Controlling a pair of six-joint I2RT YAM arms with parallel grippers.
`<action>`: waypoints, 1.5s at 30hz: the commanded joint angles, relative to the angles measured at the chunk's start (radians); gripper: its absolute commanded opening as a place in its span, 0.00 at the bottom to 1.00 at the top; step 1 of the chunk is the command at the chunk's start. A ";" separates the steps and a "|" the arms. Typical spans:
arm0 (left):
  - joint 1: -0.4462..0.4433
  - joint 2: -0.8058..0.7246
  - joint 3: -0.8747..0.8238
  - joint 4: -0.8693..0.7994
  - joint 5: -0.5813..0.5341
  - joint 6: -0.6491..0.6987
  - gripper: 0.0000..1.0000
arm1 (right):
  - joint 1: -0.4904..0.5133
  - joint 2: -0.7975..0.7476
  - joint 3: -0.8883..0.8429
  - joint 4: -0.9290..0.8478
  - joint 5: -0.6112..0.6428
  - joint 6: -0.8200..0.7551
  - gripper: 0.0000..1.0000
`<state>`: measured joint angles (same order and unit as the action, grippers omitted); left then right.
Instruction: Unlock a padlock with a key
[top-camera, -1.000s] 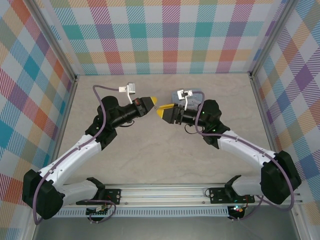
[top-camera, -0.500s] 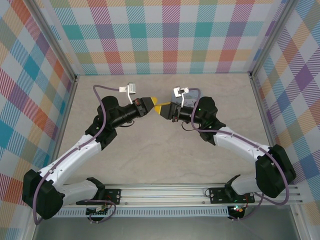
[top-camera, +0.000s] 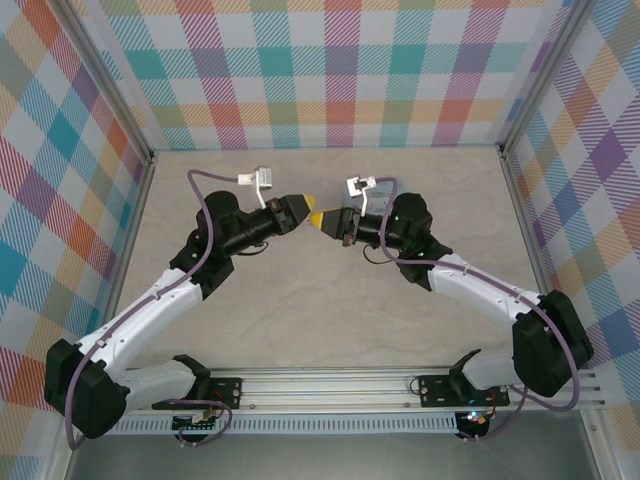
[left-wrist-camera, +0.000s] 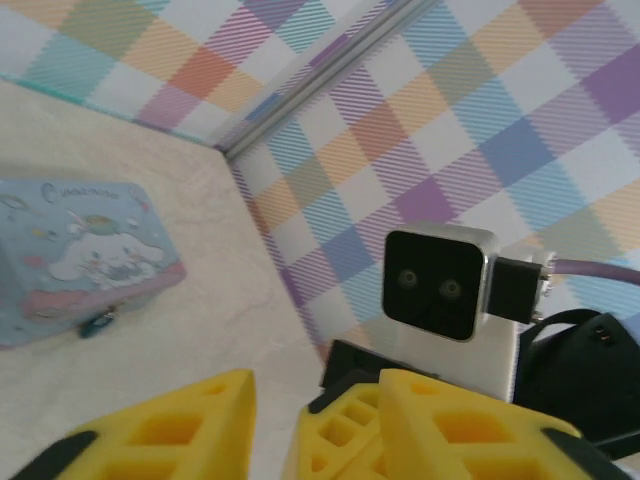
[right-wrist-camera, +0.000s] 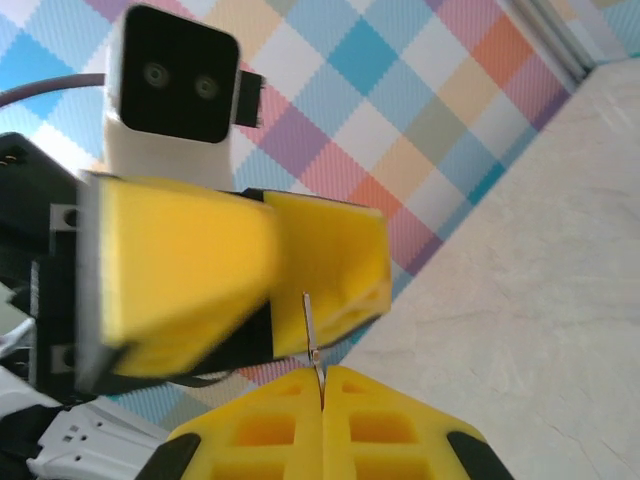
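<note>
Metal key (right-wrist-camera: 312, 338) now clamped in right gripper (right-wrist-camera: 322, 378).

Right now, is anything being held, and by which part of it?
Yes: the right claw is shut on the key, pinching one end between its fingertips, and the thin rest sticks up free. Which end that is cannot be told.

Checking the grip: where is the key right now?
In the right wrist view, the key stands upright, pinched in the closed right tool at bottom centre, its tip just in front of the left tool.
</note>
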<state>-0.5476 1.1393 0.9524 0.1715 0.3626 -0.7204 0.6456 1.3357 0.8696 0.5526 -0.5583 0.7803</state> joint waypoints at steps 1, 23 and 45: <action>0.008 -0.016 0.088 -0.154 -0.114 0.098 0.56 | 0.006 -0.079 0.003 -0.244 0.117 -0.136 0.00; -0.002 0.902 0.623 -0.348 -0.010 0.179 1.00 | 0.005 -0.402 -0.185 -0.808 0.599 -0.230 0.01; -0.011 1.020 0.612 -0.525 -0.173 0.235 1.00 | 0.005 -0.437 -0.190 -0.860 0.637 -0.227 0.02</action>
<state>-0.5747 2.1857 1.6493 -0.2493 0.2588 -0.5262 0.6456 0.9070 0.6735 -0.2916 0.0650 0.5602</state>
